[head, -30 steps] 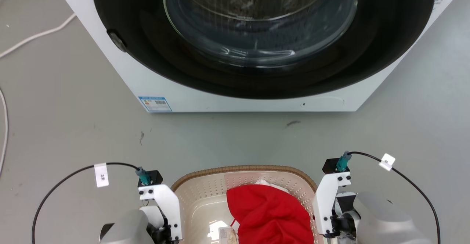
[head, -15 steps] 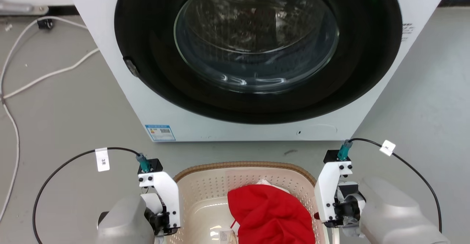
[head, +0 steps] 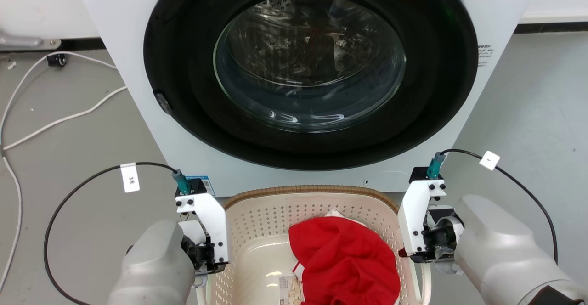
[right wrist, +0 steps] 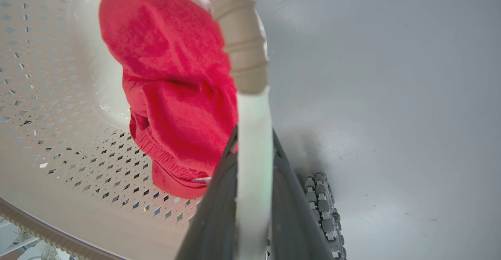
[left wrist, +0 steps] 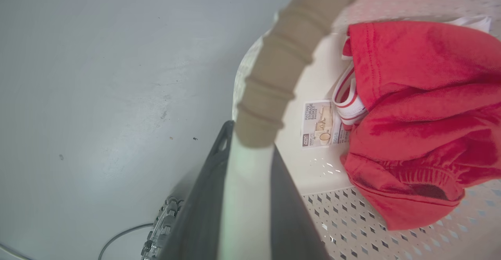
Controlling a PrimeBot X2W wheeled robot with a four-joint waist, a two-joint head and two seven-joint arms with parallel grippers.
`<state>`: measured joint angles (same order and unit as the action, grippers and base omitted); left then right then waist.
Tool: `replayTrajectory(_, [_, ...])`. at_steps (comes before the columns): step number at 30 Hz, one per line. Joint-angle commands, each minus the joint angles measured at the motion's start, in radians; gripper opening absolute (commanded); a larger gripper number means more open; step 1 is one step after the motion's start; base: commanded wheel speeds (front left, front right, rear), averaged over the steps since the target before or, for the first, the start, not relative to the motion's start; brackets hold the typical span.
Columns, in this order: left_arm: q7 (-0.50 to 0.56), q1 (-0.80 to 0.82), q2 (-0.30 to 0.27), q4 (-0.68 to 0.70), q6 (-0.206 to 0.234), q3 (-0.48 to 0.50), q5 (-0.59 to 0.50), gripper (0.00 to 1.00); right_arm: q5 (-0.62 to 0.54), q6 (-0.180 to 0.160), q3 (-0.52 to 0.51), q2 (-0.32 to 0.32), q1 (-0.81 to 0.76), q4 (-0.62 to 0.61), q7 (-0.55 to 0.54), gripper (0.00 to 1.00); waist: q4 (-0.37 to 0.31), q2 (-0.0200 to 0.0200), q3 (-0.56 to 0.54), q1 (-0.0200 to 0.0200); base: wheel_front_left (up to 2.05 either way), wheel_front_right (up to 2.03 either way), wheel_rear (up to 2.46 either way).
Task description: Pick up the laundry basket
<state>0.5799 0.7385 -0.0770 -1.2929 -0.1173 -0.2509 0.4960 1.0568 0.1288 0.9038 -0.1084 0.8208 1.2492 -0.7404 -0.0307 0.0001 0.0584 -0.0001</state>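
Observation:
The laundry basket (head: 275,217) is cream with perforated walls and a brown woven rim, and it hangs between my two arms in front of the washing machine. A red garment (head: 344,259) lies inside it. My left gripper (head: 206,268) is at the basket's left side. In the left wrist view the left gripper (left wrist: 250,162) is shut on the white side handle (left wrist: 246,197). My right gripper (head: 420,259) is at the right side. In the right wrist view the right gripper (right wrist: 253,142) is shut on the other white handle (right wrist: 252,181).
The white washing machine (head: 115,66), its dark round door shut, stands just beyond the basket. White cables (head: 59,121) trail over the grey floor at the left. A paper label (left wrist: 319,123) lies on the basket's bottom. My knobbly wheel (right wrist: 321,209) is below the right handle.
The head camera has risen, bringing more of the washing machine into view. The basket, held at both sides, now covers the strip of floor before the machine. Both forearms show more.

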Motion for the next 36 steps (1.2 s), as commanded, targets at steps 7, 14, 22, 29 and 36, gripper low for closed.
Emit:
replayTrajectory(7, [0.039, 0.028, 0.013, 0.006, -0.004, -0.015, 0.011, 0.00, 0.006, 0.004, 0.009, 0.009, 0.034, 0.013, -0.050, 0.00, -0.017, -0.0001, -0.033, 0.0001, 0.00, 0.00, 0.00])
replayTrajectory(14, [0.056, 0.022, 0.021, 0.006, -0.007, -0.028, 0.022, 0.00, 0.011, 0.004, 0.007, 0.021, 0.024, 0.026, -0.069, 0.00, -0.034, -0.0001, -0.054, 0.0001, 0.00, 0.00, 0.00])
replayTrajectory(22, [0.091, -0.004, 0.030, 0.007, -0.011, -0.045, 0.039, 0.00, 0.012, 0.004, 0.004, 0.032, -0.005, 0.032, -0.054, 0.00, -0.045, -0.0001, -0.076, 0.0001, 0.00, 0.00, 0.00])
replayTrajectory(29, [0.120, -0.025, 0.034, 0.007, -0.012, -0.057, 0.056, 0.00, 0.003, 0.004, 0.010, 0.031, -0.019, 0.033, -0.024, 0.00, -0.038, -0.0001, -0.088, 0.0001, 0.00, 0.00, 0.00])
replayTrajectory(36, [0.123, -0.033, 0.035, 0.007, -0.013, -0.070, 0.072, 0.00, 0.003, 0.004, 0.014, 0.032, -0.020, 0.034, -0.018, 0.00, -0.036, -0.0001, -0.092, 0.0001, 0.00, 0.00, 0.00])
